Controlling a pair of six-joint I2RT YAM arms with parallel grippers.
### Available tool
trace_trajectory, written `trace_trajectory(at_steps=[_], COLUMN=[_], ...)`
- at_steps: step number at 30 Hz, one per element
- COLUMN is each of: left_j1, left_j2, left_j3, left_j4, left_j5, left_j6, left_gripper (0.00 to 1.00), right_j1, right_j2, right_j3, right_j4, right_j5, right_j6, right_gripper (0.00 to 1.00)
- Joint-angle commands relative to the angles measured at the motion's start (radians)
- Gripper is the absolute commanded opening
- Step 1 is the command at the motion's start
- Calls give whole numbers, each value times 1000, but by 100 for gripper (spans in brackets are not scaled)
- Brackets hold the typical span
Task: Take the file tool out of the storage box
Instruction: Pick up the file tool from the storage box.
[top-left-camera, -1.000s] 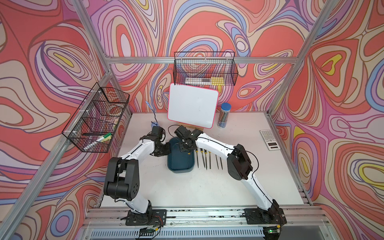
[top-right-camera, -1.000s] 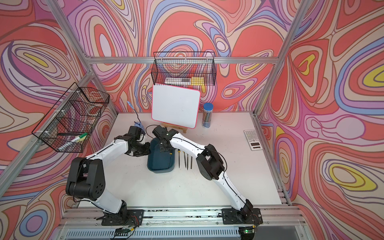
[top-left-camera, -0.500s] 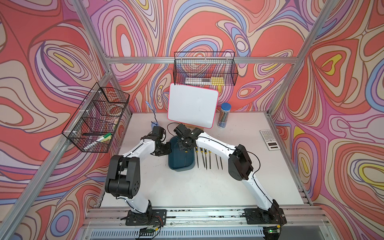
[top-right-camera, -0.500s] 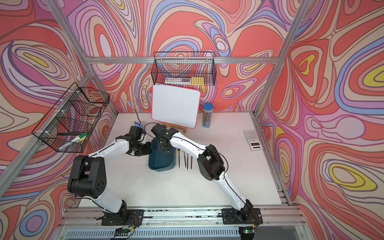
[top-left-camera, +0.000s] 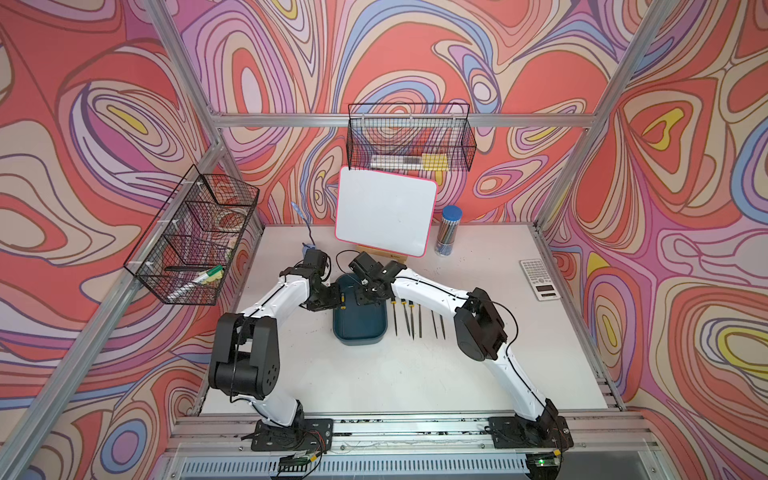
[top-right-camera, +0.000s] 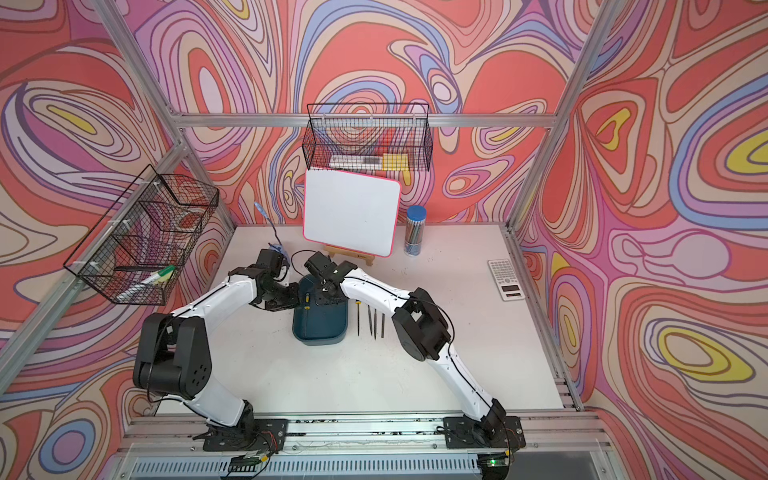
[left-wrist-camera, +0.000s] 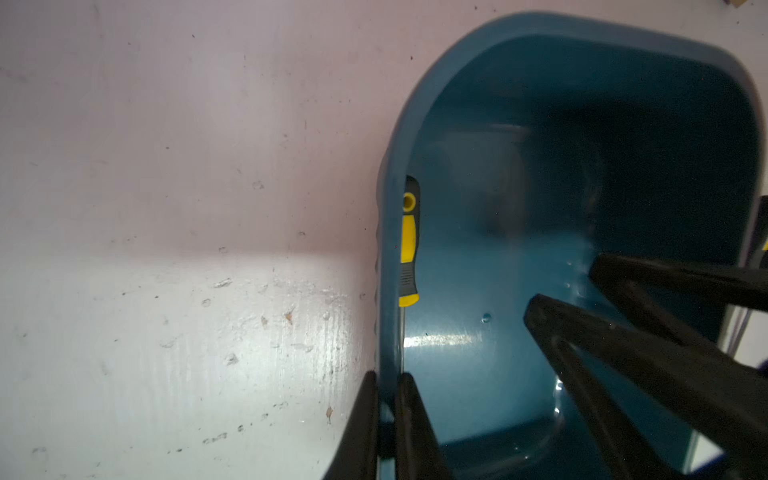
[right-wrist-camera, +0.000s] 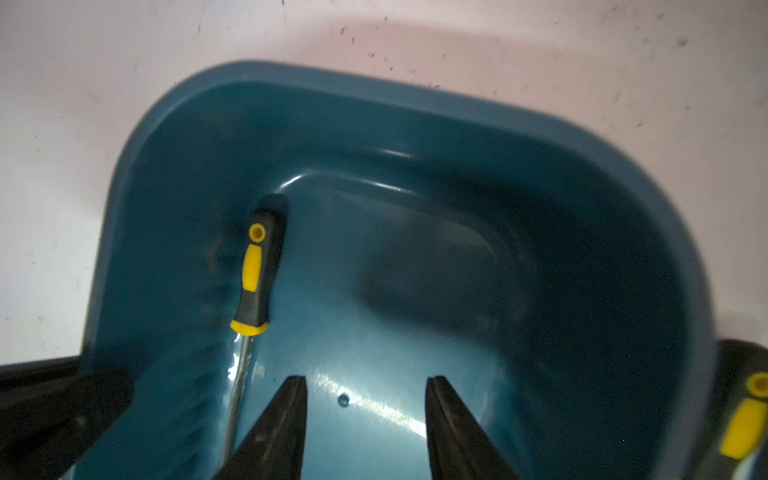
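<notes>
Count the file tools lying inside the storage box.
1: a file tool with a black-and-yellow handle lies along the storage box wall that the left gripper pinches. The right gripper hides part of the floor, so another could lie there.

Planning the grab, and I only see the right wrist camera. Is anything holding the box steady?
Observer: Yes, the left gripper is shut on the box wall, clamping from both sides.
Operator: Where does the file's shaft end?
Observer: The file runs along that wall up to the inner finger; pinched or not, I cannot tell.
Operator: What's out already?
Observer: A row of files lies on the table beside the box, on the right arm's side.
</notes>
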Motion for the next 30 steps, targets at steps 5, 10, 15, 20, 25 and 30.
trace_trajectory(at_steps=[5, 10, 15, 20, 25, 30], left_j1=[2, 2, 2, 2, 2, 2], left_j2=[-41, -55, -63, -73, -77, -83], left_j3=[35, 46, 65, 80, 93, 101], left_j4=[-72, -92, -117, -134, -151, -162], left_j5=[-23, -31, -37, -41, -45, -48], left_j6=[25, 34, 45, 51, 57, 61], left_gripper=[0, 0, 0, 0, 0, 0], right_j1=[1, -5, -13, -21, -23, -25], right_j2=[16, 28, 35, 37, 32, 40], right_j3=[-80, -99, -123, -148, -163, -155], right_j4=[167, 211, 246, 278, 300, 293], right_j5=[-178, -228, -255, -286, -297, -294], right_j6=[81, 99, 119, 137, 143, 149], right_gripper=[49, 52, 54, 54, 55, 55])
